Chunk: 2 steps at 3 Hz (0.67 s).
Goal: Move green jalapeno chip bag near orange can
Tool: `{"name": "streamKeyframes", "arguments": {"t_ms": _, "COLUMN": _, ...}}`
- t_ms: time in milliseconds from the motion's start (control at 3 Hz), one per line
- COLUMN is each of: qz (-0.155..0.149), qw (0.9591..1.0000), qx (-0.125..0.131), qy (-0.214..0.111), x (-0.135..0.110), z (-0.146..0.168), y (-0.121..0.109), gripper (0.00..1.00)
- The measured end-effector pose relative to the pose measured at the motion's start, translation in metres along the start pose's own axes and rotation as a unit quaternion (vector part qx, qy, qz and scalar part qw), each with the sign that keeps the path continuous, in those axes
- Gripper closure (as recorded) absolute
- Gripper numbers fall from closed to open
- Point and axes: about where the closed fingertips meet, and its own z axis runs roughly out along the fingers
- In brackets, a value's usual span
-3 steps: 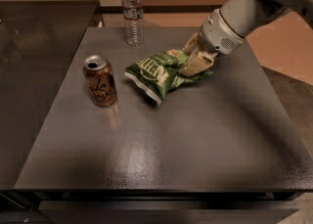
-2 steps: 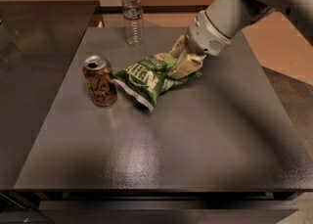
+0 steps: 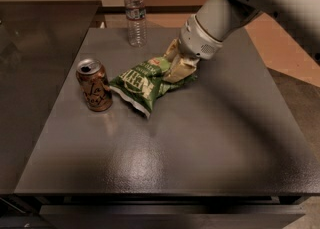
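Slightly above and left of the frame's centre, the green jalapeno chip bag [image 3: 142, 85] lies flat on the dark table [image 3: 200, 143], its long side running from lower left to upper right. Its left end sits just beside the orange can [image 3: 94, 85], which stands upright at centre left (whether bag and can actually touch cannot be told). The gripper [image 3: 173, 65] is at the bag's upper right end, low over the tabletop, with its cream-coloured fingers [image 3: 179, 69] opening at the crinkled edge of the bag. The pale arm [image 3: 235, 8] reaches down to it from the upper right corner. A clear water bottle [image 3: 135, 14] stands upright near the table's far edge, at upper centre-left, well apart from the can and bag.
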Motion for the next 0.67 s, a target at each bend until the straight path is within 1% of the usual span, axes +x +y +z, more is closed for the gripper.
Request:
{"name": "streamKeyframes", "arguments": {"t_ms": 333, "qz": 0.004, "qw": 1.0000, "qx": 0.006, "qy": 0.005, "x": 0.0001, "z": 0.0052, "y": -0.0035, "gripper": 0.36}}
{"name": "streamKeyframes", "arguments": {"t_ms": 667, "qz": 0.003, "qw": 1.0000, "qx": 0.005, "qy": 0.005, "x": -0.0009, "z": 0.0070, "y": -0.0032, "gripper": 0.05}}
